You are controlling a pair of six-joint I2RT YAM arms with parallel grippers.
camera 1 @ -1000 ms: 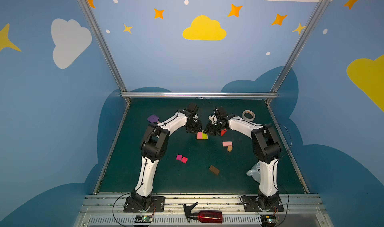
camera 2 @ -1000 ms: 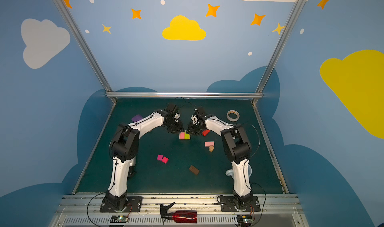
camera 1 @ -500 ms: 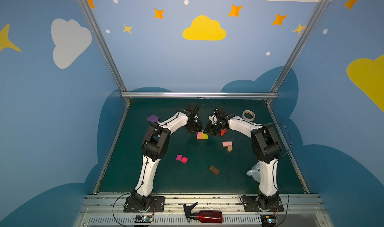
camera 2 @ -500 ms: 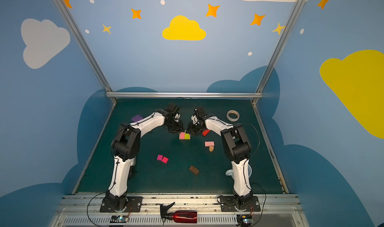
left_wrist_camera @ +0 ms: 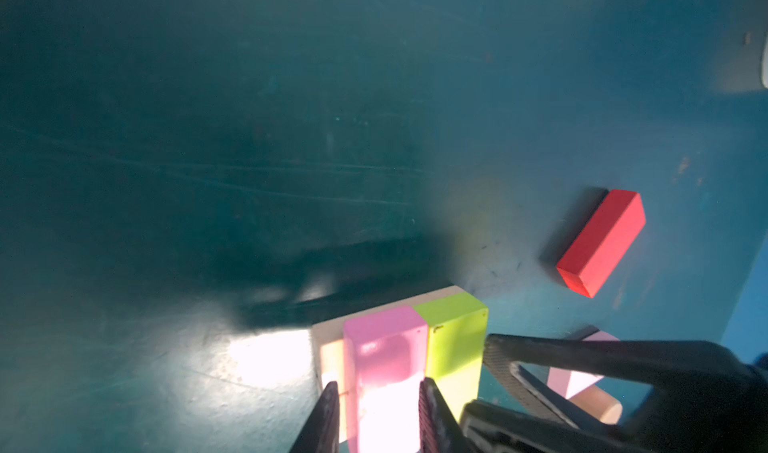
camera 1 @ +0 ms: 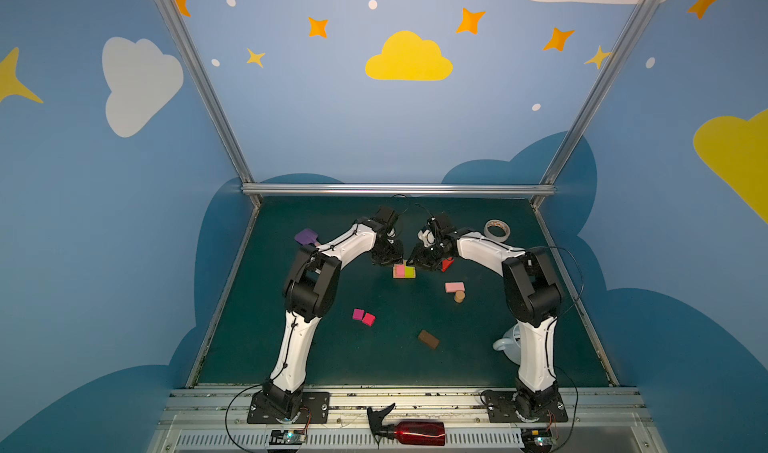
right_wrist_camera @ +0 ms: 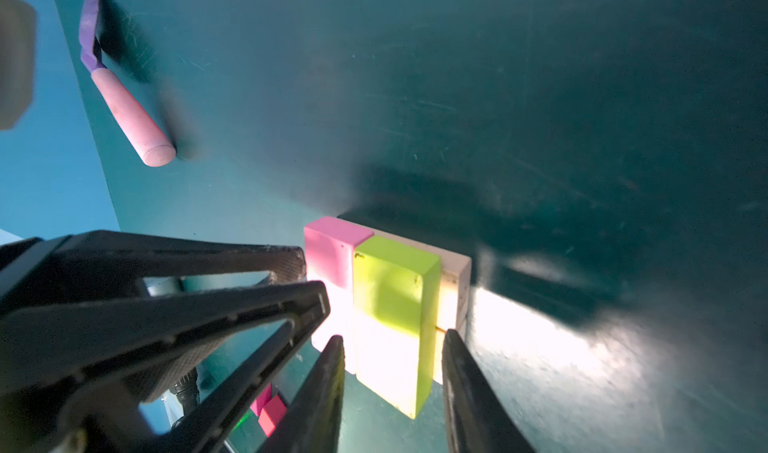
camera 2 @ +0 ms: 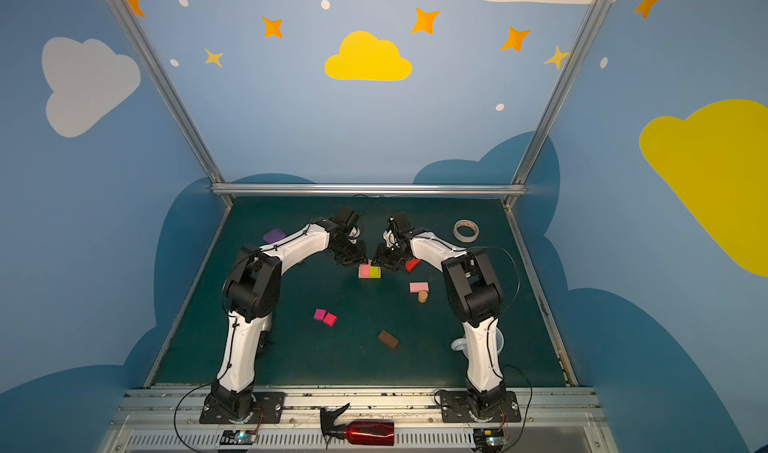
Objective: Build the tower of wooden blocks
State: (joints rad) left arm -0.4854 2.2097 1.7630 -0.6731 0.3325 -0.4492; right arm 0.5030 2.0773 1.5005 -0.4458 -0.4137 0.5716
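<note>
The tower sits mid-worktop, nearer the back edge: a matte light pink bar and a lime-green bar lie side by side on a tan wooden base. The left gripper straddles the light pink bar. The right gripper straddles the lime-green bar, jaws spread.

My left claw: fingers either side of the pink block; glare hides whether I'm gripping it.
Pink block: on tan base, flush against green block.
Right claw: just beside green block's outer side.
Red block: flat on desk, apart.
Second pink block, cylinder: behind right claw, partly hidden.
</note>
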